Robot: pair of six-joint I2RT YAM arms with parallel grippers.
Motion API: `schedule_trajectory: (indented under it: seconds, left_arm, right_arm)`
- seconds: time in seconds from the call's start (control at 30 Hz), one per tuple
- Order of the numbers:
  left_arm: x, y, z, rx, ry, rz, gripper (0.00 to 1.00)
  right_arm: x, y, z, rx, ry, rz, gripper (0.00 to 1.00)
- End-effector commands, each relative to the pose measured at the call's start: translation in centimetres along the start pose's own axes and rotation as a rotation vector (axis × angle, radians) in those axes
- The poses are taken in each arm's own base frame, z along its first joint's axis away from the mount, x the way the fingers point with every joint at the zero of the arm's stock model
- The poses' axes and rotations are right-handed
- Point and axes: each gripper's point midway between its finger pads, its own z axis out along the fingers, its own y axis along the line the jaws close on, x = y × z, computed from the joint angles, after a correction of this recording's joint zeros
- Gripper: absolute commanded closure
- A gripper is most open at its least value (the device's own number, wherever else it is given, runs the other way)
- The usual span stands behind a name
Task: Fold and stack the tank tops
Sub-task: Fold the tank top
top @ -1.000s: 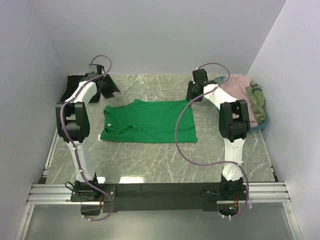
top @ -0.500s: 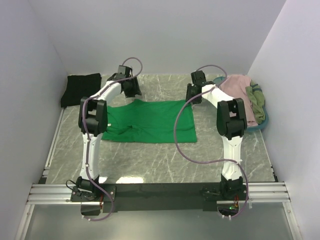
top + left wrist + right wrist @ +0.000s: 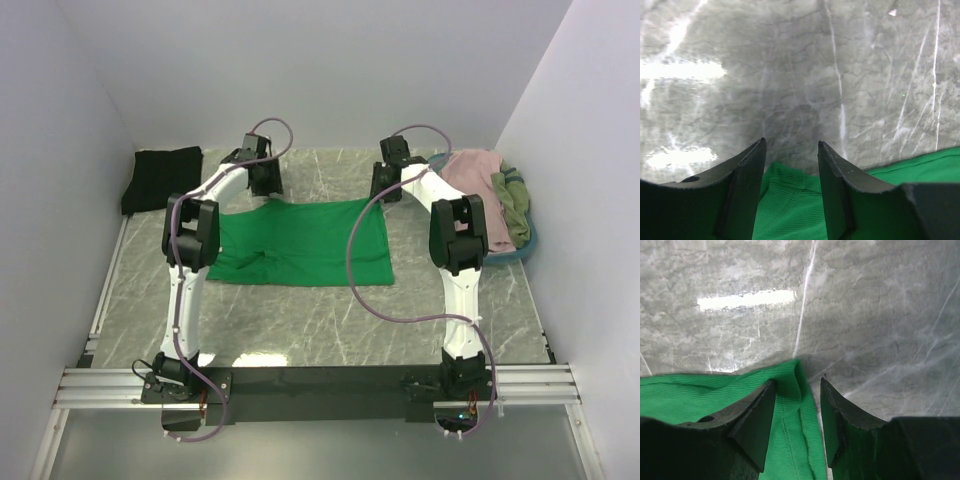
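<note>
The bright green tank top (image 3: 300,242) lies spread on the marble table. My left gripper (image 3: 262,181) is open over the underarm point on its far edge; the green cloth (image 3: 790,200) shows between the fingers. My right gripper (image 3: 385,189) is open over the far right corner, and the hemmed green edge (image 3: 800,415) lies between its fingers. A folded black tank top (image 3: 162,178) sits at the far left. Dusty pink (image 3: 478,175) and olive (image 3: 512,200) tops are heaped at the far right.
The teal oval basket (image 3: 527,245) holds the pink and olive heap against the right wall. White walls close in the table on three sides. The arm bases stand on a rail at the near edge.
My left arm has swung from the black top at the far left over to the underarm point on the green top's far edge. My right gripper has edged slightly toward the far right corner.
</note>
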Motion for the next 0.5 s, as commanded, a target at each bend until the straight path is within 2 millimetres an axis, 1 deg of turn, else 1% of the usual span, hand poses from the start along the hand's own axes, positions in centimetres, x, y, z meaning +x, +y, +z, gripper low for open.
schedule_trajectory:
  seconds: [0.0, 0.03, 0.07, 0.1, 0.2, 0.3, 0.33, 0.47]
  left_arm:
    - [-1.5, -1.2, -1.5, 0.033, -0.052, 0.045, 0.48]
    - [-2.3, -1.6, -2.3, 0.050, -0.078, 0.048, 0.47]
    - [-2.4, -1.6, -2.5, 0.056, -0.083, 0.046, 0.46]
    - [-3.2, -2.0, -3.1, 0.074, -0.107, 0.045, 0.46]
    - [-4.2, -2.2, -4.0, 0.101, -0.127, 0.050, 0.45]
    - [-4.5, -2.3, -4.5, 0.116, -0.131, 0.075, 0.44]
    - [-4.1, -2.3, -4.5, 0.121, -0.115, 0.083, 0.45]
    - [-3.9, -2.2, -4.7, 0.121, -0.099, 0.126, 0.45]
  right_arm:
    - [-1.9, -0.2, -1.0, 0.017, -0.049, 0.002, 0.52]
    - [-1.6, -0.4, -1.0, 0.021, -0.044, 0.002, 0.52]
    - [-1.8, -0.3, -1.1, 0.019, -0.056, -0.002, 0.52]
    - [-2.0, -0.3, -1.3, 0.016, -0.064, -0.003, 0.52]
    - [-2.0, -0.2, -1.1, 0.017, -0.052, -0.011, 0.52]
    - [-2.0, 0.0, -0.9, 0.007, -0.050, -0.011, 0.52]
    - [-2.1, 0.0, -0.9, 0.006, -0.053, -0.010, 0.52]
    - [-2.2, 0.2, -0.8, -0.003, -0.050, -0.010, 0.55]
